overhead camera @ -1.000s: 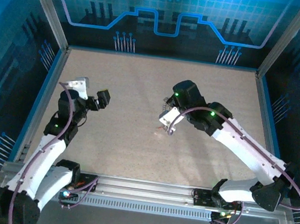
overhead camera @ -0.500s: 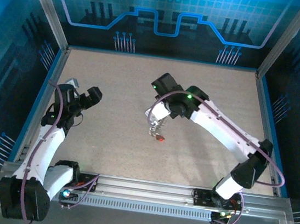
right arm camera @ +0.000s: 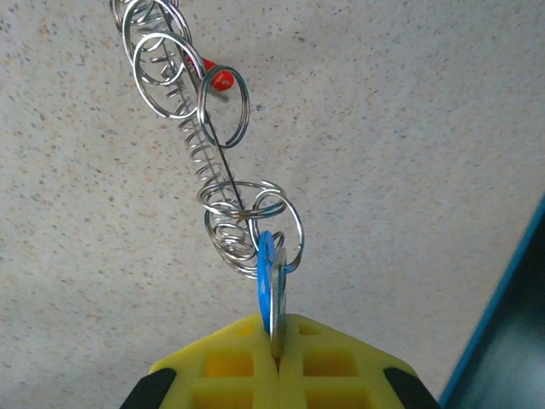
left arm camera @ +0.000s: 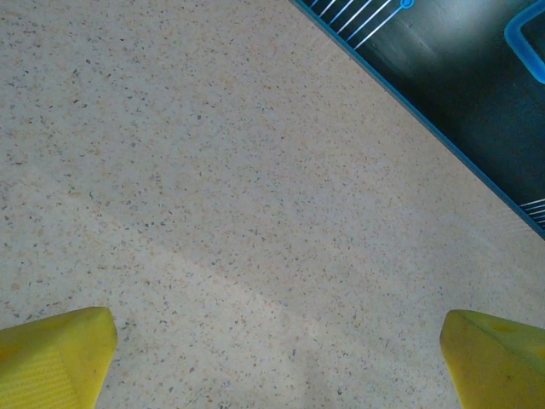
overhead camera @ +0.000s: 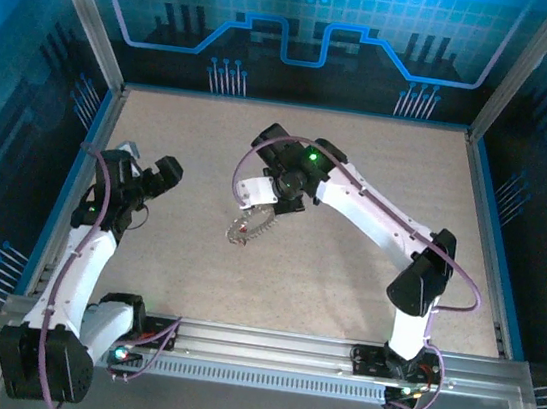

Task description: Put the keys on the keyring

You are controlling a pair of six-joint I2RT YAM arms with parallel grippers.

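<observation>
left of the table's middle, seen from above, the right gripper [overhead camera: 254, 202] points down at the speckled beige table [overhead camera: 392, 150], and the keyring [overhead camera: 243, 229] trails from its tip towards the near edge. the right wrist camera shows its yellow fingers [right arm camera: 221, 366] pressed tight together, with the blue key [right arm camera: 267, 281] pinched edge-on between them, so that this claw is fully closed on the key. the keyring stretches away from that key as a loop of coiled wire spring strung with several round split rings. one small ring lies right against the blue head, though i cannot tell whether it passes through it. the red key [right arm camera: 222, 80] peeps out from behind a larger ring further along the coil. whether the far end of the keyring touches the table, i cannot tell. near the table's left edge the left gripper [overhead camera: 163, 174] is well apart from all of this. its two yellow fingertips [left arm camera: 55, 358] stand wide apart over bare table, holding nothing, with the blue side wall [left arm camera: 477, 94] beyond.
</observation>
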